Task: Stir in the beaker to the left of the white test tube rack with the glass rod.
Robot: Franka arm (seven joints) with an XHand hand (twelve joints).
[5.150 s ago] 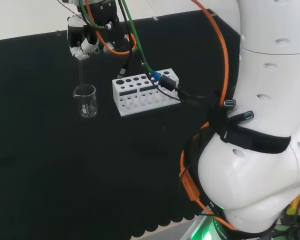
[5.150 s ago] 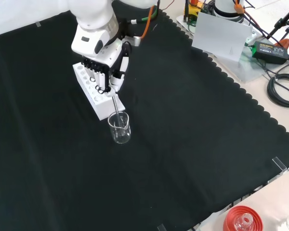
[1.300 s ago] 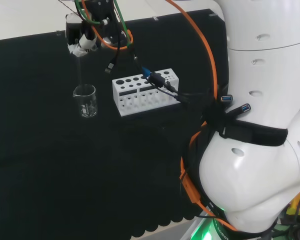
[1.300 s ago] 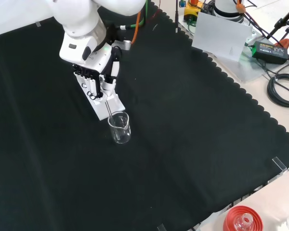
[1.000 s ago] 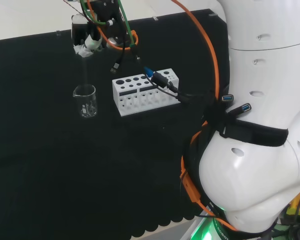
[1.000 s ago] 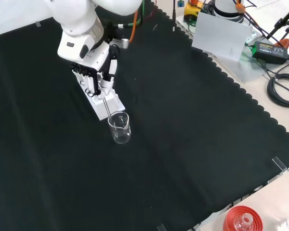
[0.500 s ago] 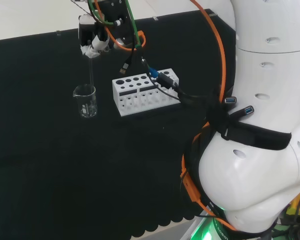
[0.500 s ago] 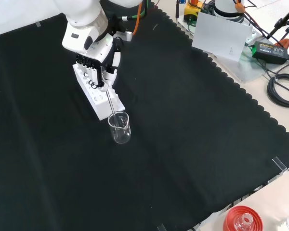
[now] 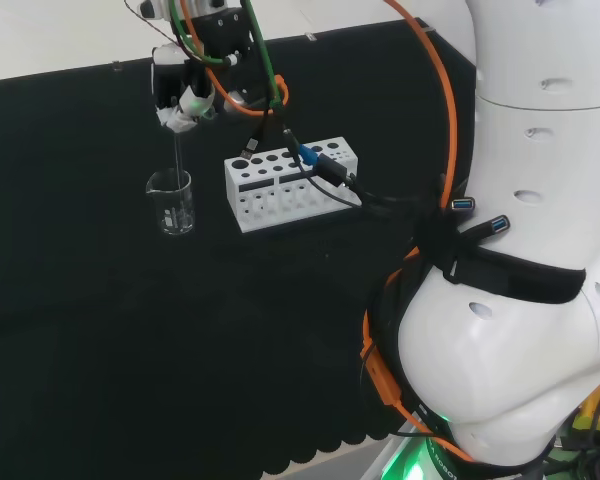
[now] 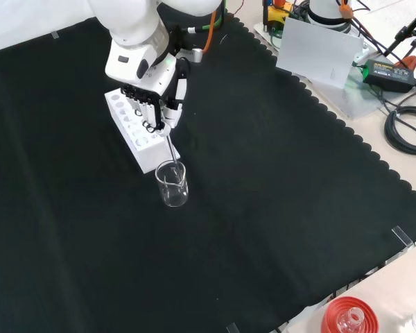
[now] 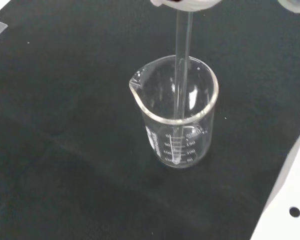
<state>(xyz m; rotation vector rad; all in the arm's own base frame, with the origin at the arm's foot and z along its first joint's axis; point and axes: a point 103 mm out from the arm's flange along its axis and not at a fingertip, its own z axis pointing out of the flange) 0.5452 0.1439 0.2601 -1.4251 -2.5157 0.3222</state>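
Pinching glass rod [image 10: 170, 154] in curled fingers [image 10: 154, 109], near-upright, tip down in beaker [image 10: 172, 184]

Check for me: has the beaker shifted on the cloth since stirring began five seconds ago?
No. In the head view the beaker stands just left of the white rack, as before.

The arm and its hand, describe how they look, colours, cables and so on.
The arm is made of big, rounded, glossy white links, with a black strap round one link in the head view. Orange, green and black cables run along it toward the wrist, with blue-tipped plugs near the strap. The hand is black and white, with black fingers and pale tips under a white wrist housing.
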